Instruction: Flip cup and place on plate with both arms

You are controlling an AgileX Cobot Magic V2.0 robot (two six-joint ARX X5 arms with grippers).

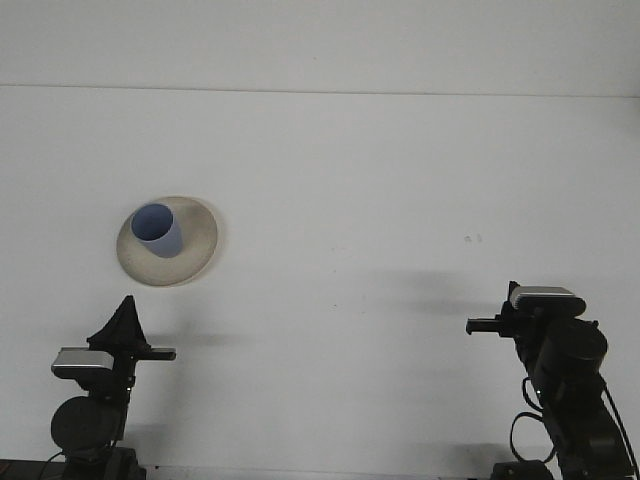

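While both arms sit low near the table's front edge, the blue plastic cup (156,229) stands mouth-up on the round beige plate (196,248). Neither the left gripper (125,325) nor the right gripper (486,325) holds anything, and I cannot tell how either pincer is set.

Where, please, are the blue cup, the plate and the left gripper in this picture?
blue cup (157,230), front view, on its side wall below the open mouth.
plate (198,240), front view, on its bare right rim.
left gripper (124,322), front view, on its dark fingers.
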